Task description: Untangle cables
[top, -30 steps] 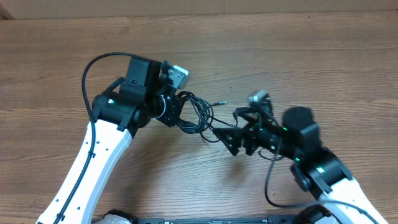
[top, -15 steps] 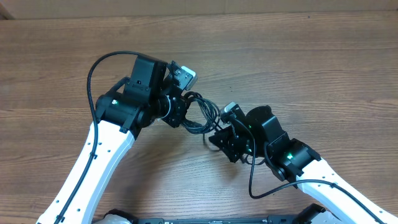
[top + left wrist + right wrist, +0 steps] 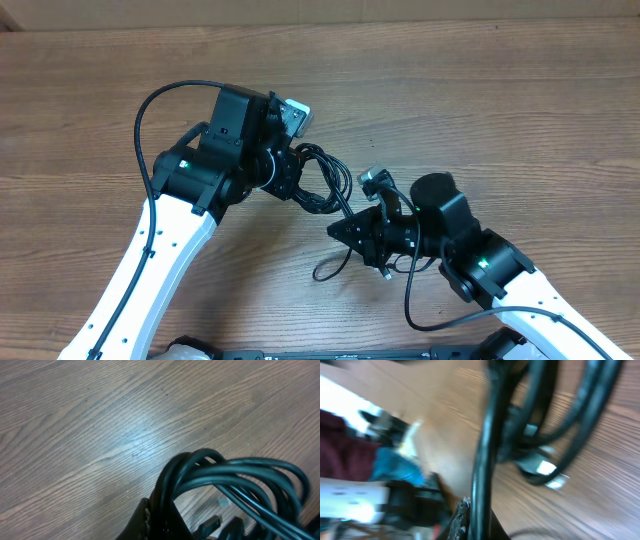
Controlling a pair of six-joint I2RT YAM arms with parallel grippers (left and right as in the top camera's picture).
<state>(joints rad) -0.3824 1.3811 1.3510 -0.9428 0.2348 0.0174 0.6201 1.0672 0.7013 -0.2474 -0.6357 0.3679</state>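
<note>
**Overhead.** The right end effector (image 3: pixel 340 229) stood with jaws wide a second ago, lower right of the tangle and apart from it. It has since moved in to the left and clamped down. It now pinches one strand at the lower right edge of the cables (image 3: pixel 328 190). The left end effector (image 3: pixel 292 183) has not let go: it is closed on the upper left of the same bundle, holding it well above the counter (image 3: pixel 500 110). A loose loop (image 3: pixel 328 268) now trails below the right end effector, where none lay before.

**Left wrist.** Several coils bunch together and run down into the closed fingers at the bottom of the frame. Wood grain shows behind.

**Right wrist.** Blurred. One strand runs straight down into the closed jaws. The plug ends (image 3: pixel 546 468) lie beyond it.

**Reading.** Both ends of the knot are now gripped, so the reach-and-grasp step looks done. The cables remain tangled between the two end effectors. Drawing them apart appears to be next. Risk: the pinched strand may tighten the knot rather than slip free.
</note>
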